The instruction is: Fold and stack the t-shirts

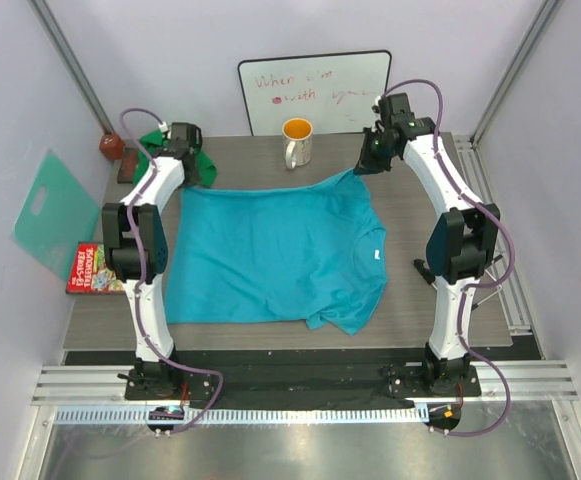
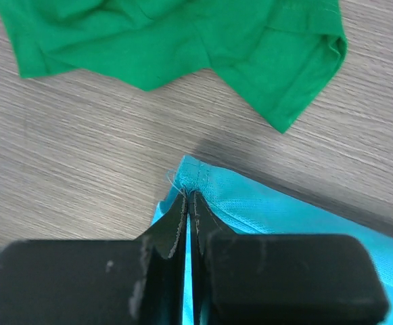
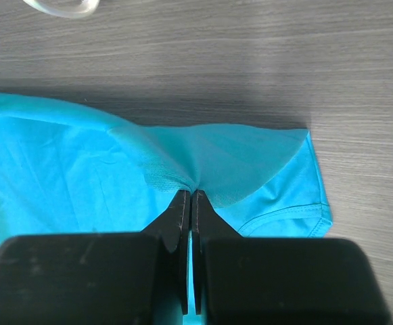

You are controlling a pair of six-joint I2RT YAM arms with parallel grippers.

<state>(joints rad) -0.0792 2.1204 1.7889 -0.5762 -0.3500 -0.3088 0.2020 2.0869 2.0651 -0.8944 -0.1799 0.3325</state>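
The turquoise-blue t-shirt lies spread on the table, collar to the right. My left gripper is shut on its far-left corner, seen pinched in the left wrist view. My right gripper is shut on cloth near the far-right sleeve; in the right wrist view the blue cloth bunches between the closed jaws. The kelly green t-shirt lies crumpled at the far left, mostly hidden behind the left arm; it fills the top of the left wrist view.
A white mug with orange inside stands at the back centre before a whiteboard. A mint-teal plastic sheet leans at the left wall above a red box. A brown object sits at the back left.
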